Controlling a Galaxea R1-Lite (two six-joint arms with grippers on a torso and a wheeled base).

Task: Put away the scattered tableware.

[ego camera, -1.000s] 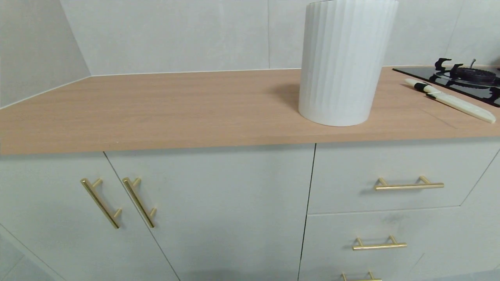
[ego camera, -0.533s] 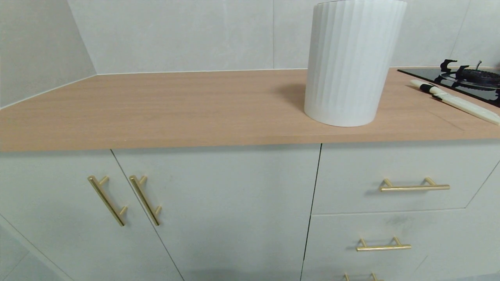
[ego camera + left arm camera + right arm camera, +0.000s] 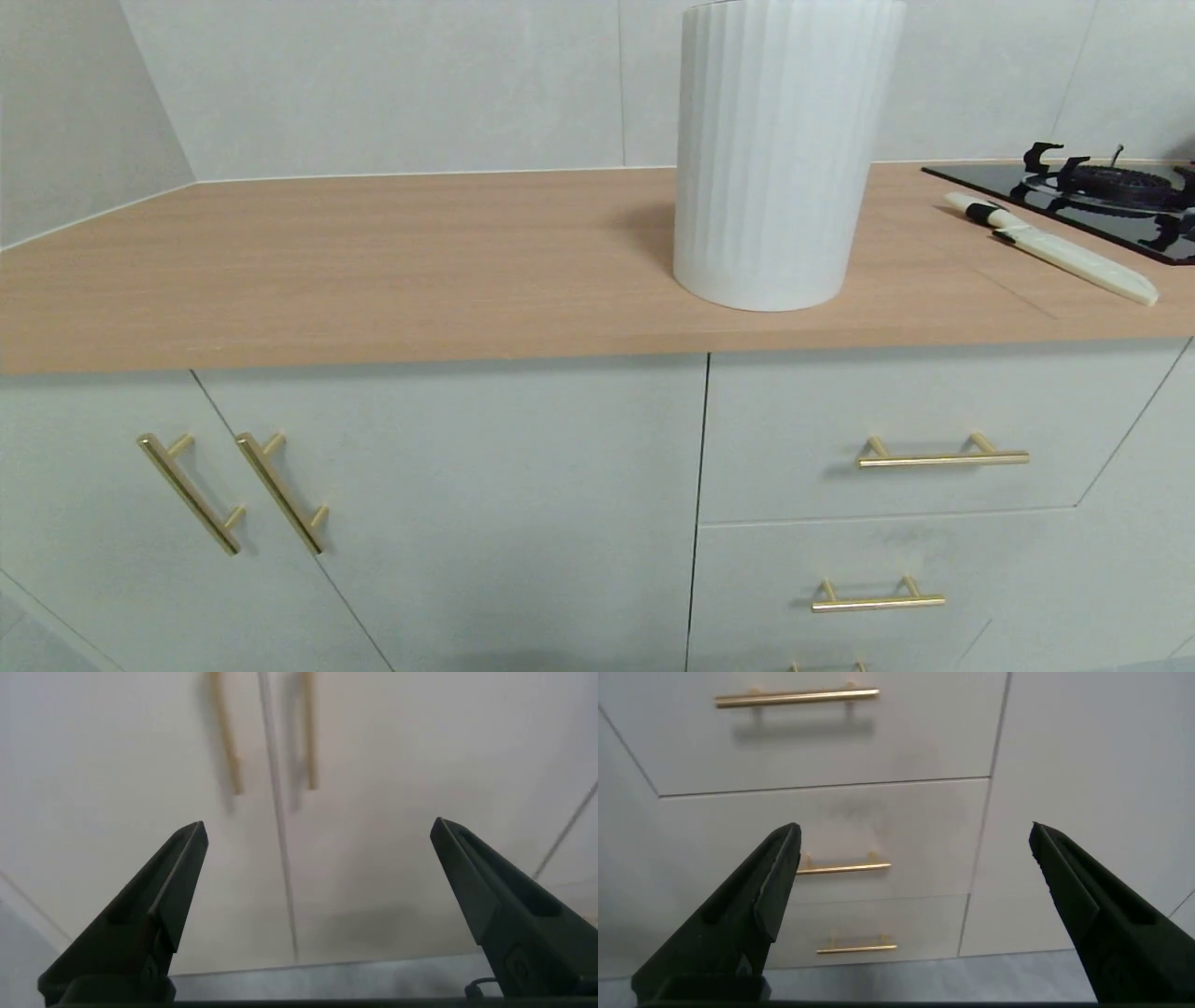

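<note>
Showing a cream-bladed knife (image 3: 1055, 249) lying near the right edge of the counter (image 3: 373, 261), beside the gas hob (image 3: 1111, 179), apart from an upright ribbed white canister (image 3: 775, 159). Showing left gripper (image 3: 318, 826) and right gripper (image 3: 913, 829) spread wide, empty, facing cabinet fronts (image 3: 467, 485).

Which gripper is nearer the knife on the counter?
Right. The right gripper faces the drawer fronts under the end of the counter where the knife lies; the left gripper faces the paired cabinet door handles, farther left.
</note>
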